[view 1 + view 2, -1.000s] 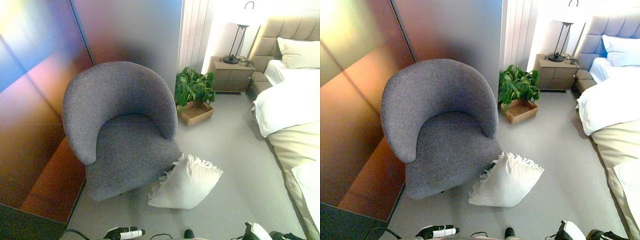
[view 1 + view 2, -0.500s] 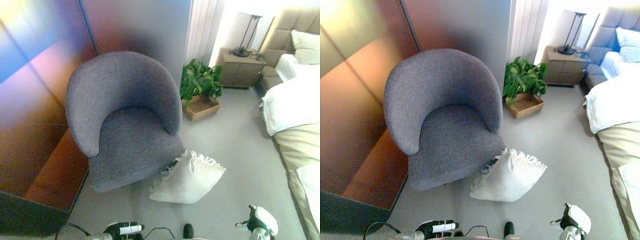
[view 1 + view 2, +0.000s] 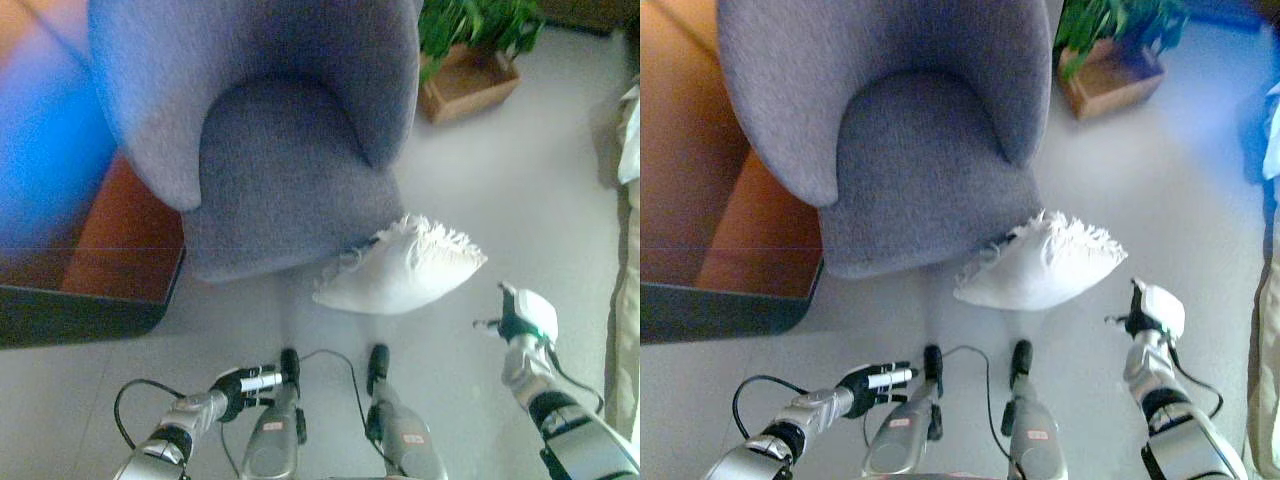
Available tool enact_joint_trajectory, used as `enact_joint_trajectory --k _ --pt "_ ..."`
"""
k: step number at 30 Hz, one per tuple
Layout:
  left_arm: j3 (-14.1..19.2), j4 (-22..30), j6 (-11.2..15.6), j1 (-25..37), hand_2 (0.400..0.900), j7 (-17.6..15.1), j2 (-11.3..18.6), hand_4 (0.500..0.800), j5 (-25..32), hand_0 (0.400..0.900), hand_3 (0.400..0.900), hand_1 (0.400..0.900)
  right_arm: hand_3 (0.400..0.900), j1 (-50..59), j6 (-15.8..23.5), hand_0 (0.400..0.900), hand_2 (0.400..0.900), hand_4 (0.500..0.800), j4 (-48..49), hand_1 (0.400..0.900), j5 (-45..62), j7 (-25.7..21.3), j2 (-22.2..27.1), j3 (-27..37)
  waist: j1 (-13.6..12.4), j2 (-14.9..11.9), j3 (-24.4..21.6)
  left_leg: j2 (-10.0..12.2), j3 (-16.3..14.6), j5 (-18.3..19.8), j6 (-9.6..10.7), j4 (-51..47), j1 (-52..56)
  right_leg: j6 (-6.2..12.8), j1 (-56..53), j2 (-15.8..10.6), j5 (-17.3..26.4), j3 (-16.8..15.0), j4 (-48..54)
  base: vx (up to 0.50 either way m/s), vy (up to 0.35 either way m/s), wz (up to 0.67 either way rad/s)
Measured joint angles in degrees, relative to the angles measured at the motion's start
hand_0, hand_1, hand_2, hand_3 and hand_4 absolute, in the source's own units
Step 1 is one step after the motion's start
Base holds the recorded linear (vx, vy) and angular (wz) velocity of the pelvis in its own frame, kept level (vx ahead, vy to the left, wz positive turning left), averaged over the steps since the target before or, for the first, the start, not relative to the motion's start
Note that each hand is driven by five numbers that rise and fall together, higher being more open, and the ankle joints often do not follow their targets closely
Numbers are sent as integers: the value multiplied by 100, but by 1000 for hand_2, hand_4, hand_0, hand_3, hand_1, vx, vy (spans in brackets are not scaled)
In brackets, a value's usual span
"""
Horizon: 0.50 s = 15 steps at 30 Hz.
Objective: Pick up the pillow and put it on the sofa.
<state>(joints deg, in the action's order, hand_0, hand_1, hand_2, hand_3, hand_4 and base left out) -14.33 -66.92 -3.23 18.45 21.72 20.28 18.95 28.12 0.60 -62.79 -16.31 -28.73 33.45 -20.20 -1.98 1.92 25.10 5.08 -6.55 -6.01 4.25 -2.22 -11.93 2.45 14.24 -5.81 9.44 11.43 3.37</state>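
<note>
Pillow (image 3: 405,272), white w/ fringed edge, lies on the floor (image 3: 500,180) touching the front right corner of the grey armchair (image 3: 270,130); its left tip lies in the open, in front of the seat edge. Armchair's back is cut off by the top edge. Plant (image 3: 470,25) in a brown basket (image 3: 465,85) sits right of the armchair, leaves cut off too. Left hand (image 3: 872,383) low, well below the armchair, fingers loosely straight, holding nothing. Right hand (image 3: 522,315) right of and below the pillow, apart from it; fingers hidden by a white cover, can't tell their pose. No readable writing.
</note>
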Motion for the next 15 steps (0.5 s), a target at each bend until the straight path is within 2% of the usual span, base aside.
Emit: enact_joint_trajectory --k 6,15 --pt "0 42 -21 318 900 -81 22 800 282 900 900 900 900 889 28 900 900 800 409 900 201 557 483 -265 -39 54 262 -20 8 -19 -14 126 -600 -12 647 -46 1 21 -214 -94 38 5" --pt "-17 229 -65 470 900 -104 -25 800 678 900 900 900 900 1767 -121 900 900 800 678 900 269 1072 903 -638 -157 150 323 -120 68 -115 -99 406 -1321 -34 1525 -239 -144 122 -885 -35 65 10"
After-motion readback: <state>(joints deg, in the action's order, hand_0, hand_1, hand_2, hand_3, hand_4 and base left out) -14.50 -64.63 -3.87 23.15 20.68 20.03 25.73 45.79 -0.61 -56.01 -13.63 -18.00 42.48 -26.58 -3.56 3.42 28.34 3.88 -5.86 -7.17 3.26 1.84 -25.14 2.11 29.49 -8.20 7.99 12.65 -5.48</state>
